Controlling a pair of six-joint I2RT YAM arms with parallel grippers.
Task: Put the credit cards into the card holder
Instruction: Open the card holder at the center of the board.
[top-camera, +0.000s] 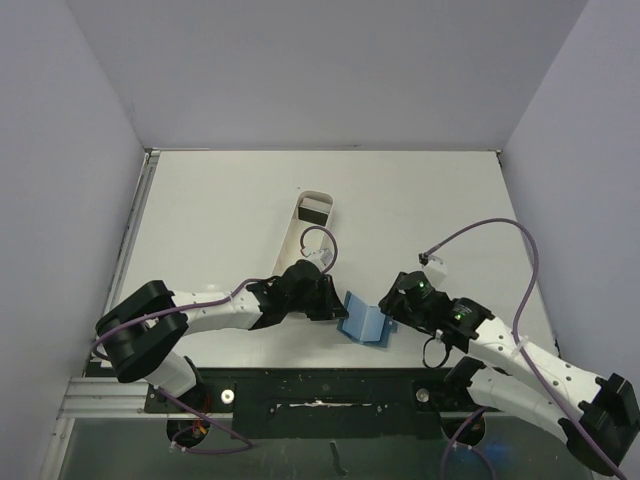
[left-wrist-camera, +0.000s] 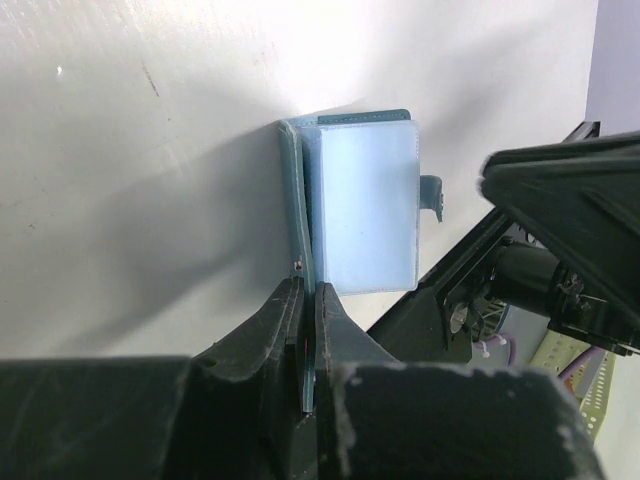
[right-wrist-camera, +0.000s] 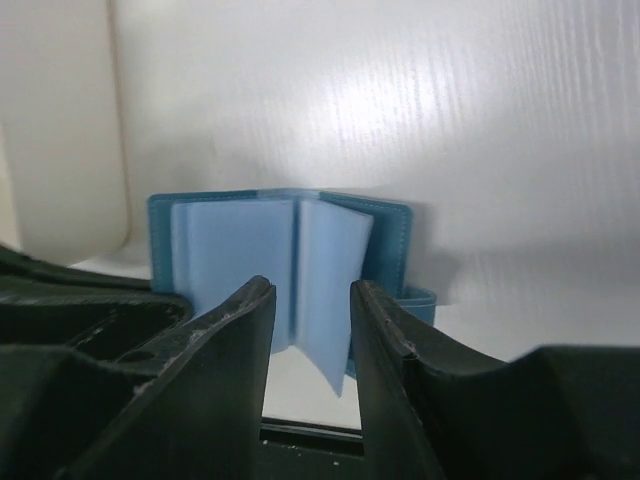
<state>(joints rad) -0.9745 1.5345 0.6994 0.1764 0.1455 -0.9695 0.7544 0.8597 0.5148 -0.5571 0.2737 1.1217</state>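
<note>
— Black left pincer (left-wrist-camera: 308, 292), up close: clamped on something?
— Yes, pinched shut on the cover edge of the small teal-blue folding card holder (left-wrist-camera: 365, 200). It stands open on the white tabletop (top-camera: 230, 200), at the near edge, between both arms.
— And the right pincer (right-wrist-camera: 310, 290)?
— Partly spread, straddling the pale blue clear pockets (right-wrist-camera: 230, 260), squeezing nothing.

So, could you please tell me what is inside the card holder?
Only light blue pockets show inside the card holder; no card is visible there. Their lower edges are in view.
</note>
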